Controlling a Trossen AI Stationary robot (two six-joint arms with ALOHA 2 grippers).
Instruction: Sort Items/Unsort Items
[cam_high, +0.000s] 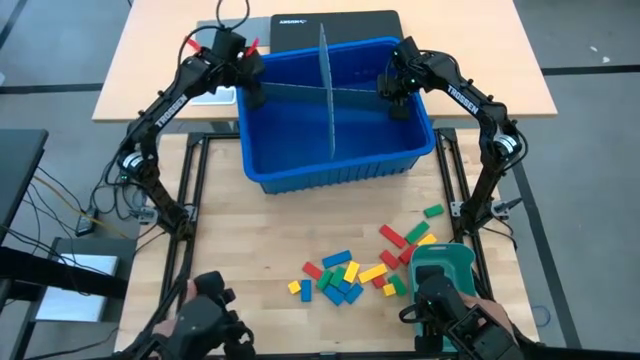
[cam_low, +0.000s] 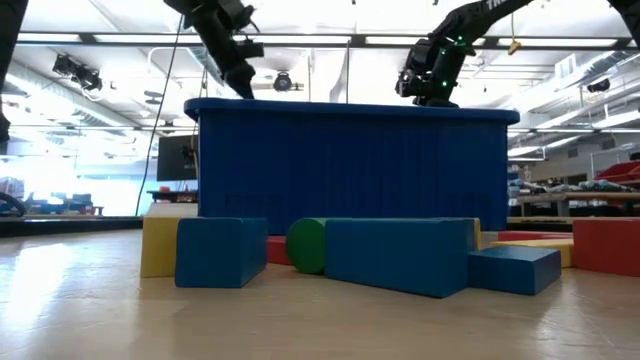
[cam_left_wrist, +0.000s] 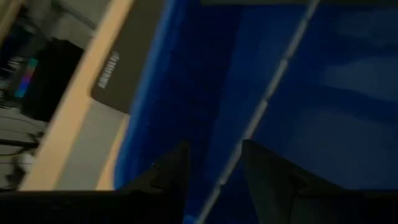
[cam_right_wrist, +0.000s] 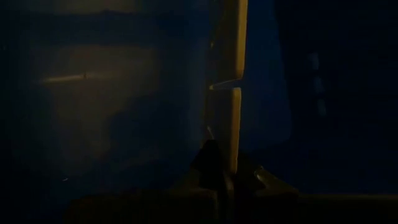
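Blocks: (cam_high: 350, 272) loose heap of red, yellow, green and blue pieces on the counter (cam_high: 250, 260), in front of the bin, well apart from both arms; none inside the bin, so sorting looks not yet begun.
Bin: (cam_high: 335, 165) blue, at the far side of the counter; grey dividers crossing inside it, making four compartments.
Cross divider: (cam_high: 310, 90) thin grey sheet running side to side, slotted through the long upright one (cam_high: 327, 100).
Left gripper: (cam_high: 252, 88) at the bin's left end, partly spread, fingers (cam_left_wrist: 171, 171) straddling the sheet's edge, not clearly pressing on it; seemingly there to steady or seat it.
Right gripper: (cam_high: 395, 95) at the bin's right end, pinched tight on the same sheet's edge (cam_right_wrist: 233, 118), probably to keep it upright.
Green tray: (cam_high: 440, 265) just beside the heap.
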